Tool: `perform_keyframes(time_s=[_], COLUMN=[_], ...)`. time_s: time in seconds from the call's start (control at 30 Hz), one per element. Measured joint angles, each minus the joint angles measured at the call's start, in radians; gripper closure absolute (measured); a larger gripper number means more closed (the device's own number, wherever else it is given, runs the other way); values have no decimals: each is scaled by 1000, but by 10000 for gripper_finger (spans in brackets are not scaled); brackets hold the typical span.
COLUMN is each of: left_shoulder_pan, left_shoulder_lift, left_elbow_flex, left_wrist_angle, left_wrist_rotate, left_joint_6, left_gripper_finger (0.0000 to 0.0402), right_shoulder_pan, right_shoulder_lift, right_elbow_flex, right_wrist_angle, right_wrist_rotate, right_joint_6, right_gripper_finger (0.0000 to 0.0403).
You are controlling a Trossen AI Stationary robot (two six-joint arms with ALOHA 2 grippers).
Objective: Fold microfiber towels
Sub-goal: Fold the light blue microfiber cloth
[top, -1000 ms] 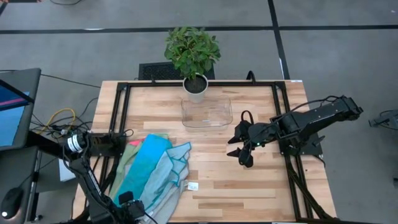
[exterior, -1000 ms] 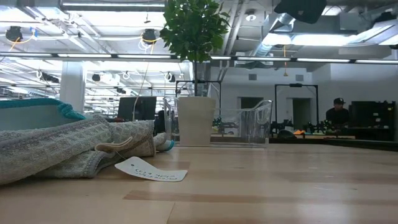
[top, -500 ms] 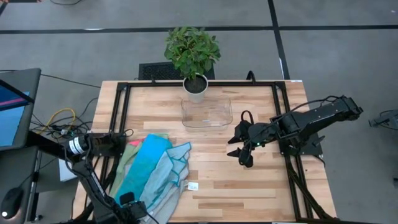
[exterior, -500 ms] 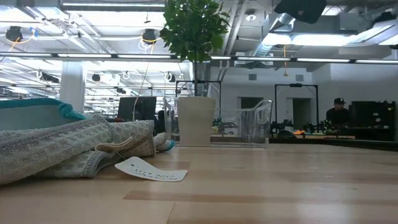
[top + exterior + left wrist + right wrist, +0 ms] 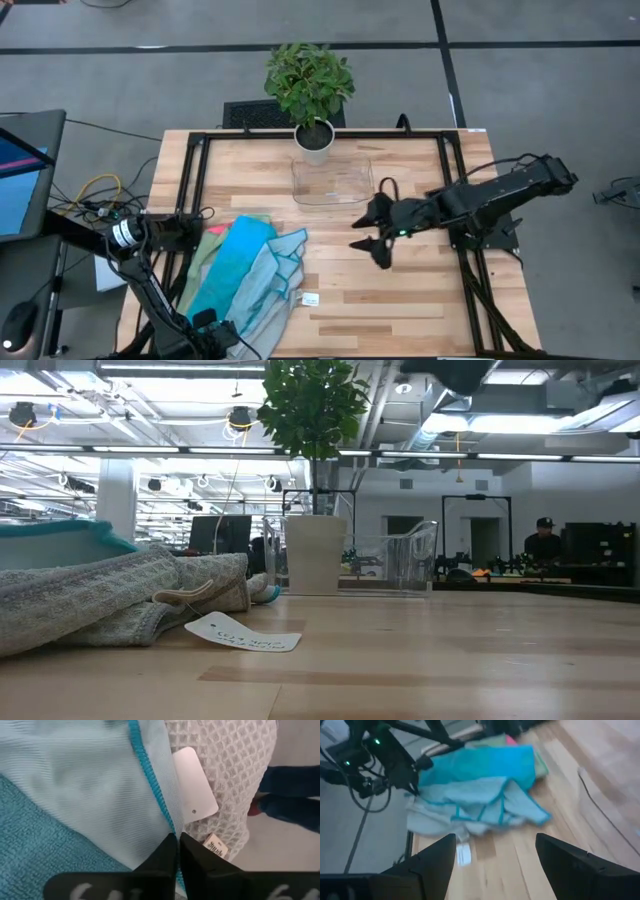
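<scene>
The microfiber towels (image 5: pixel 245 285) lie in one rumpled heap on the tabletop (image 5: pixel 400 300), none of them folded — by the look of it the task is barely begun. A bright blue towel (image 5: pixel 232 262) sits across the top of the heap, a light grey towel (image 5: pixel 272 268) with teal edging sprawls beside it, and slivers of pink, yellow and green show at the heap's far edge.

The left end effector (image 5: pixel 177 851) is down at the near edge of the heap, its fingers pressed together on the teal-edged grey towel's hem, right by a white tag (image 5: pixel 196 790) on a waffle-weave cloth (image 5: pixel 227 765). I judge this to be the first pick: one towel pinched, not yet pulled free or spread.

The right end effector (image 5: pixel 368 243) hangs over bare wood well apart from the heap, jaws spread wide and holding nothing, pointing toward the towels.

Everything is left to do — separating each towel, laying it flat, folding, and stacking. A clear plastic tray (image 5: pixel 333 180) beyond the right end effector holds nothing visible.
</scene>
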Motion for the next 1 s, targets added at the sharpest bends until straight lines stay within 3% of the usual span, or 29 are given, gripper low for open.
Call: perform_keyframes(time_s=[0.4,0.8,1.0], left_shoulder_pan=[-1,-1,-1], left_shoulder_lift=[-4,-4,-4], left_elbow_flex=[41,41,41], left_wrist_angle=[-35,-58,-62], left_wrist_rotate=[5,-71,-114], left_joint_6=[-18,-19,-36], left_gripper_finger=[400,401,401], right_shoulder_pan=[13,74,78], right_shoulder_lift=[358,695,812], right_elbow_flex=[22,331,414], right_wrist_angle=[410,406,399], right_wrist_rotate=[-19,-72,-70], right_joint_6=[-260,-402,-438], right_gripper_finger=[101,101,101])
